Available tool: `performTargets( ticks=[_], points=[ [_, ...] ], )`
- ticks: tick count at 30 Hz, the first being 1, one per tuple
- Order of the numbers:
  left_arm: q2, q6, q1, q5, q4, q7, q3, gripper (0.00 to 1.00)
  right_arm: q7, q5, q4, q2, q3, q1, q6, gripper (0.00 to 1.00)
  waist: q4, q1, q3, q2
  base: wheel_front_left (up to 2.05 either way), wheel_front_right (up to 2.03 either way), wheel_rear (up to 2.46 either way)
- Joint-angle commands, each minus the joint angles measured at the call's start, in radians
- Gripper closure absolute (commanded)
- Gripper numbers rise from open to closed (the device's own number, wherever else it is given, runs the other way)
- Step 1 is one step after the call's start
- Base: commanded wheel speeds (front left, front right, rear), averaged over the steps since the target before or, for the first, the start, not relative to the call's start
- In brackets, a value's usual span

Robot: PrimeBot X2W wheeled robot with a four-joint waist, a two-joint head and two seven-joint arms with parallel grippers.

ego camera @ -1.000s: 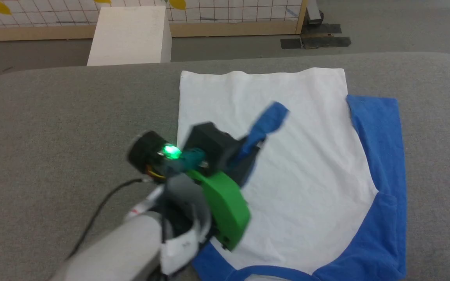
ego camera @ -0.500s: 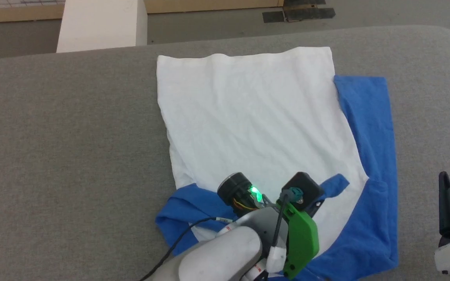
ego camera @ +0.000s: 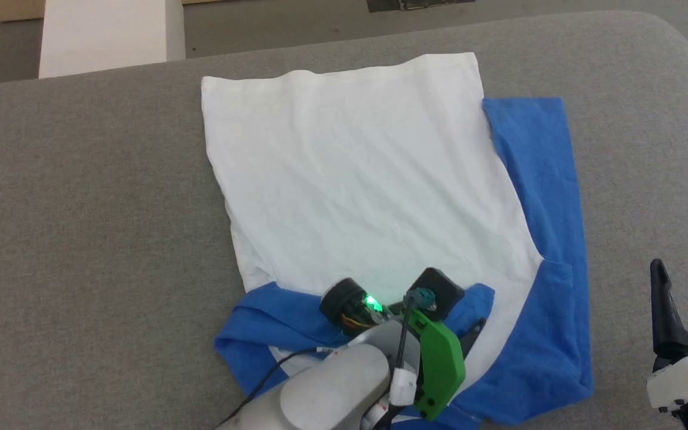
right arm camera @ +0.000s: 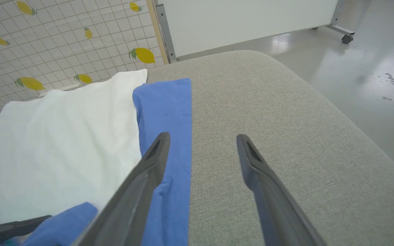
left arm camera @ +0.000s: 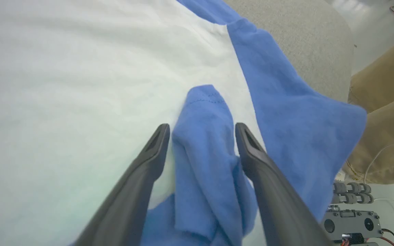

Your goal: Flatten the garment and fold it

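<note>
The garment is spread flat on the grey tabletop, with one blue sleeve folded across its collar end. The left end effector is held open there, one finger on either side of the cuff. The right end effector is held open just beside the garment's right edge

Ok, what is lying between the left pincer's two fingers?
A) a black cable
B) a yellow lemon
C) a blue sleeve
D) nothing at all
C: in the left wrist view a bunched blue sleeve lies in the gap of the open left pincer, on top of the shirt's white part.
</note>
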Motion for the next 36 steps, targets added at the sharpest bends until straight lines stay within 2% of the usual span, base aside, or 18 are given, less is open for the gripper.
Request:
performTargets(
  ticks=[1, 4, 7, 9, 12, 20, 23, 27, 30, 34, 36],
  points=[
    [-0.003, 0.010, -0.032, -0.011, -0.009, -0.020, 0.001, 0.00, -0.001, -0.007, -0.002, 0.001, -0.003, -0.005, -0.002, 0.00, 0.022, 0.0001, -0.021, -0.0001, 0.00, 0.00, 0.00],
    [-0.004, 0.036, -0.061, -0.042, -0.042, -0.081, 0.022, 0.00, 0.008, -0.015, -0.014, 0.001, -0.015, 0.007, -0.002, 0.00, 0.047, 0.0001, -0.044, -0.0001, 0.00, 0.00, 0.00],
    [-0.003, 0.068, -0.078, -0.068, -0.081, -0.152, 0.078, 0.00, 0.019, -0.021, -0.029, 0.001, -0.023, 0.024, -0.002, 0.00, 0.076, 0.0001, -0.070, -0.0001, 0.00, 0.00, 0.00],
    [0.017, 0.098, -0.076, -0.075, -0.117, -0.203, 0.128, 0.00, 0.027, -0.024, -0.039, 0.001, -0.025, 0.034, -0.002, 0.00, 0.091, 0.0001, -0.087, -0.0001, 0.00, 0.00, 0.00],
    [0.086, 0.162, -0.045, -0.084, -0.194, -0.264, 0.205, 0.00, 0.039, -0.026, -0.051, 0.001, -0.027, 0.046, -0.002, 0.00, 0.107, 0.0001, -0.107, -0.0001, 0.00, 0.00, 0.00],
    [0.360, 0.411, 0.221, -0.111, -0.498, -0.347, 0.460, 0.00, 0.058, -0.019, -0.066, 0.001, -0.036, 0.076, -0.002, 0.00, 0.135, 0.0001, -0.139, -0.0001, 0.00, 0.00, 0.00],
    [0.426, 0.470, 0.349, -0.078, -0.614, -0.360, 0.531, 0.00, 0.056, -0.008, -0.060, 0.001, -0.043, 0.091, -0.002, 0.00, 0.147, 0.0001, -0.147, -0.0001, 0.00, 0.00, 0.00],
    [0.464, 0.522, 0.498, 0.041, -0.717, -0.364, 0.609, 0.00, 0.051, 0.005, -0.049, 0.001, -0.042, 0.104, -0.002, 0.00, 0.156, 0.0001, -0.153, -0.0001, 0.00, 0.00, 0.00],
    [0.462, 0.542, 0.586, 0.135, -0.755, -0.364, 0.636, 0.00, 0.047, 0.013, -0.040, 0.001, -0.042, 0.111, -0.002, 0.00, 0.163, 0.0001, -0.160, -0.0001, 0.00, 0.00, 0.00],
    [0.418, 0.517, 0.677, 0.195, -0.797, -0.364, 0.678, 0.00, 0.038, 0.020, -0.025, 0.001, -0.046, 0.123, -0.002, 0.00, 0.174, 0.0001, -0.166, -0.0001, 0.00, 0.00, 0.00],
    [0.387, 0.490, 0.707, 0.202, -0.812, -0.364, 0.696, 0.00, 0.032, 0.023, -0.019, 0.001, -0.049, 0.125, -0.002, 0.00, 0.180, 0.0001, -0.164, -0.0001, 0.00, 0.00, 0.00]
  ],
)
